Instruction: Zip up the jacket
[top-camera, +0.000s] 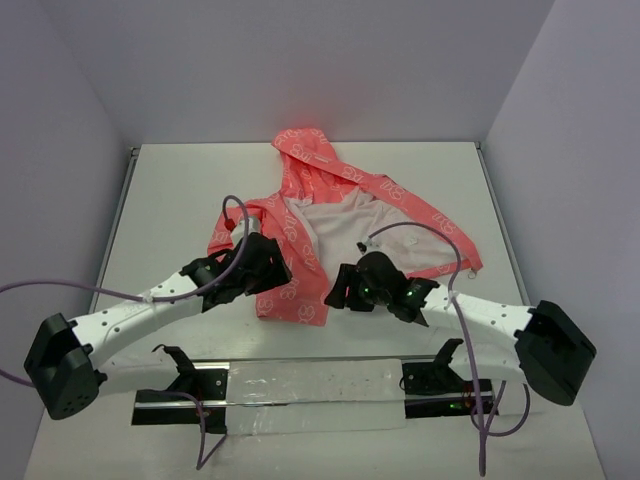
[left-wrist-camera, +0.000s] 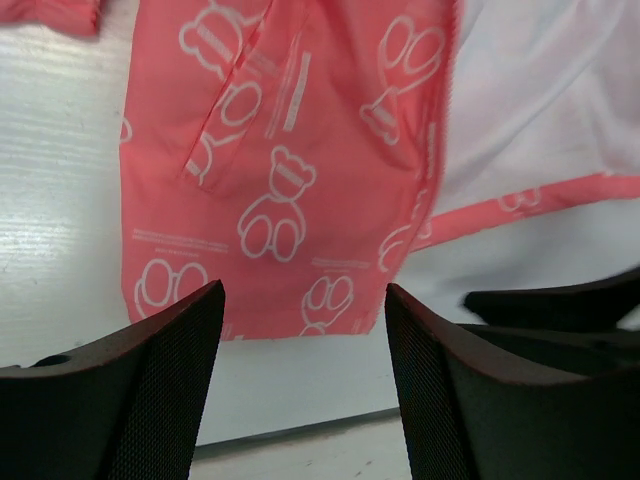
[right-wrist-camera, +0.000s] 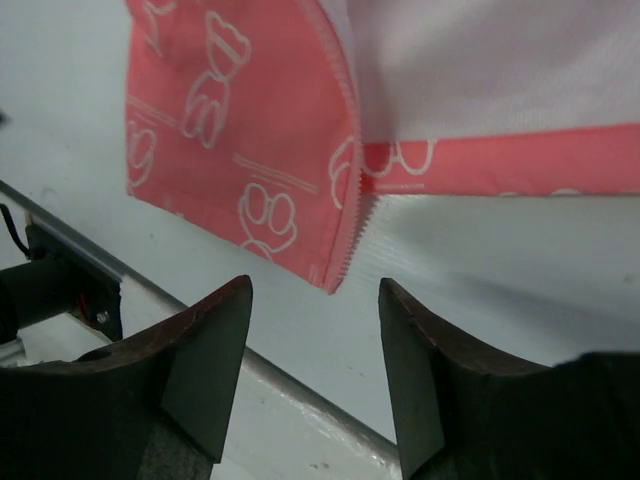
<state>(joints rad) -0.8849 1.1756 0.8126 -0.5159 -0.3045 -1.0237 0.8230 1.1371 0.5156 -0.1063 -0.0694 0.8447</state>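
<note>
**Jacket (top-camera: 340, 215) lying unzipped on table (top-camera: 170, 200), both grippers hanging open**

Jacket is lying flat mid-table w/ hood pointing to 12 o'clock. Front is spreading open, so the pale lining (top-camera: 345, 225) is showing at ctr. The coral front panel (top-camera: 285, 300) is sitting at 7 o'clock of the lining.

Left gripper (left-wrist-camera: 305, 300) is hovering over that panel's lower hem. Its jaws are standing wide apart w/ nothing between them, not touching fabric.

Right gripper (right-wrist-camera: 315, 295) is hovering at the panel's bottom corner, jaws also parted and holding nothing. The zipper edge (right-wrist-camera: 347, 200) is running down to that corner, ending at 12 o'clock of the finger gap.

A purple cable (top-camera: 235, 205) is looping above the left arm. A pale strip (top-camera: 310, 385) w/ black brackets is lying along the near edge at 6 o'clock.
</note>
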